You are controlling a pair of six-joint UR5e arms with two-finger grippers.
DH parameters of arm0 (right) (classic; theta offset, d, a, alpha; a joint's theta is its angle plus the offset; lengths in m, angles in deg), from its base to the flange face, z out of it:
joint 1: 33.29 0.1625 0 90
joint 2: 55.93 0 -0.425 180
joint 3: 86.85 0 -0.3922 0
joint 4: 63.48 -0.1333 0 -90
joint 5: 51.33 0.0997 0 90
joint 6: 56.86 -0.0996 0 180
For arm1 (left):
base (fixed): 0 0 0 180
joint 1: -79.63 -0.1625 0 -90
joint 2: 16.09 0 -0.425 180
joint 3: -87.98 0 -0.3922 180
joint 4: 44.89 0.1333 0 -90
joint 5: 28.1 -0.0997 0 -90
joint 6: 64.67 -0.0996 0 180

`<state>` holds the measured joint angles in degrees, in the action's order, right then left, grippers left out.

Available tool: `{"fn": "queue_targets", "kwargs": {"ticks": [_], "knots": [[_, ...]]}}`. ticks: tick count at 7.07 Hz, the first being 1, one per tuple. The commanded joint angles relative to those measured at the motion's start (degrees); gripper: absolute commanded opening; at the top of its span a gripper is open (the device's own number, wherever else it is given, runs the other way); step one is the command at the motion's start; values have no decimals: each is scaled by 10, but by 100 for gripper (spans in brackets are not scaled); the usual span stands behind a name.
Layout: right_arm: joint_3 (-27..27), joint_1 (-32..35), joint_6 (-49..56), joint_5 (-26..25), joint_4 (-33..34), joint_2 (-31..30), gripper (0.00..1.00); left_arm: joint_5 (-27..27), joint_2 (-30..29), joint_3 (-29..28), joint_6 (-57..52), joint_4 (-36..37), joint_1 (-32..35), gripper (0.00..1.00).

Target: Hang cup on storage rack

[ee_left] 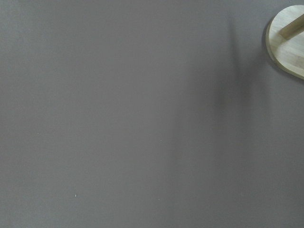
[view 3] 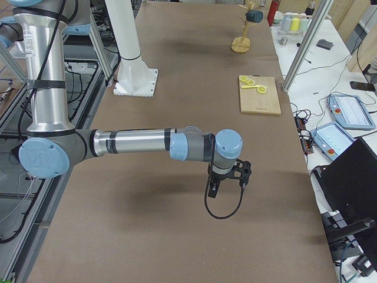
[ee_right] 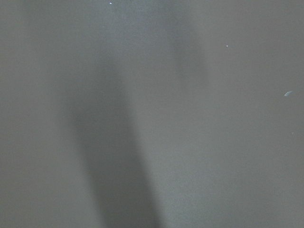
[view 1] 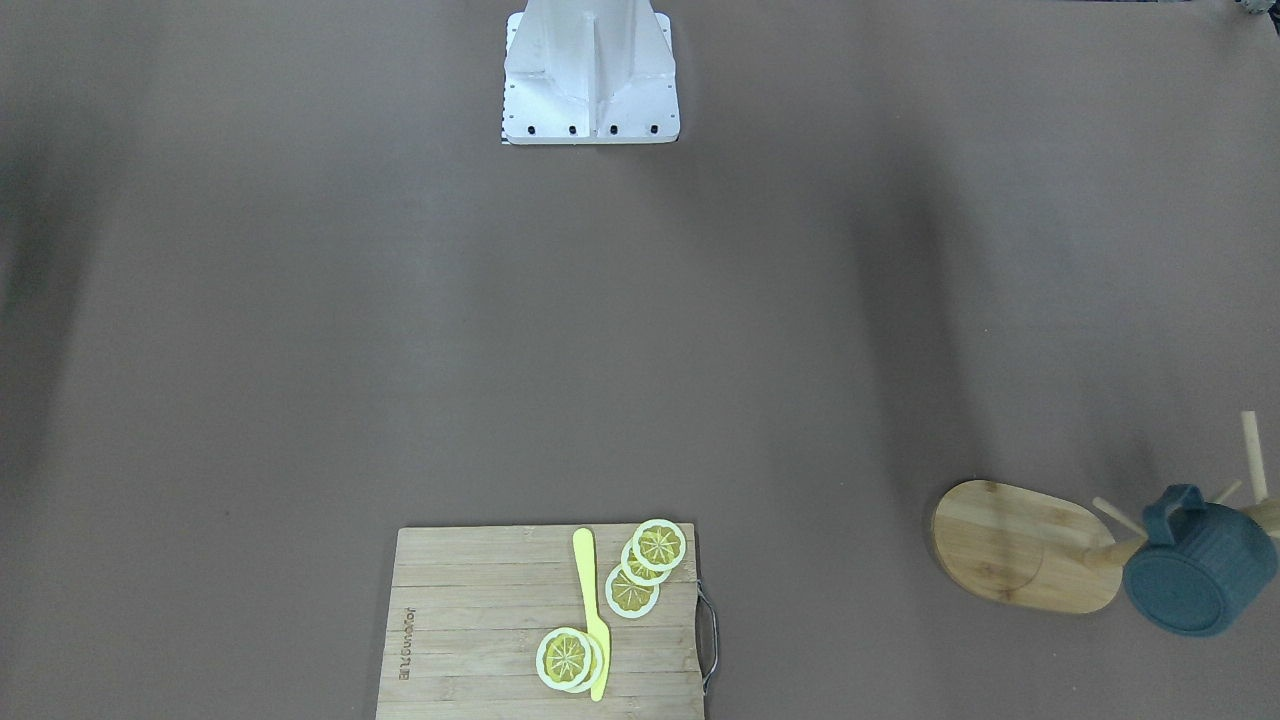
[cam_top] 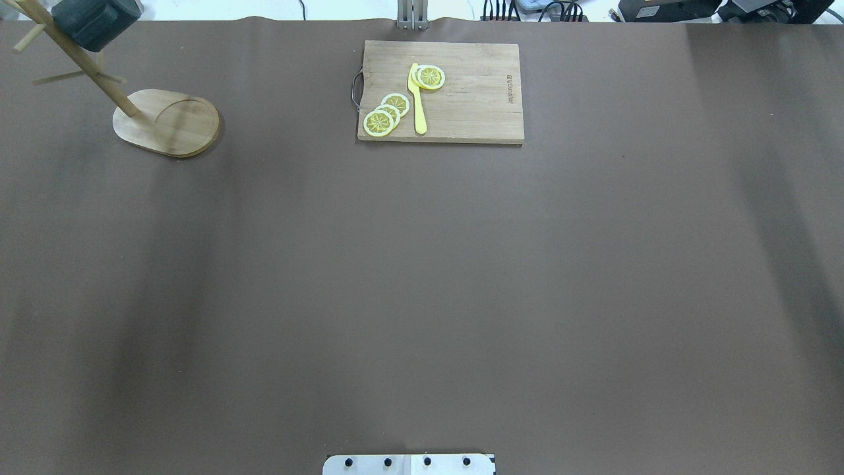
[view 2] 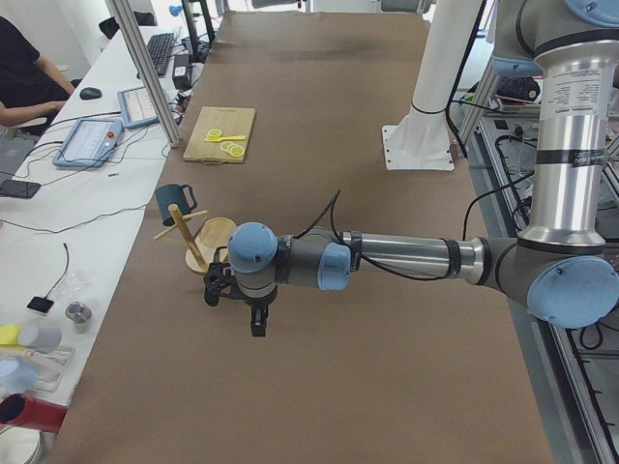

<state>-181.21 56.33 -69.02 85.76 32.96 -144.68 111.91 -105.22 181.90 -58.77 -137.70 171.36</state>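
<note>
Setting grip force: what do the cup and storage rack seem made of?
The cup looks like matte ceramic: dull dark blue-grey surface without sharp highlights, thick loop handle; plastic cannot be ruled out. The storage rack looks like unpainted bamboo or light wood: grain strips show on its oval base, pale pole and pegs.

A robotics lab: white robot pedestal (view 3: 128, 41) bolted to the brown-covered desk (cam_top: 422, 264), teach pendants (view 3: 344, 112) and a keyboard (view 2: 160, 50) alongside.
</note>
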Motion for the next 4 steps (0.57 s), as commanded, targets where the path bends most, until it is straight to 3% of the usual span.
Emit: {"fn": "queue_targets", "kwargs": {"ticks": [1, 4], "knots": [[0, 0, -1, -11, 1, -1, 100, 0, 0, 0, 1, 0, 0, 99], [-2, 0, -1, -11, 1, -2, 100, 1, 0, 2, 3, 0, 0, 99]]}}
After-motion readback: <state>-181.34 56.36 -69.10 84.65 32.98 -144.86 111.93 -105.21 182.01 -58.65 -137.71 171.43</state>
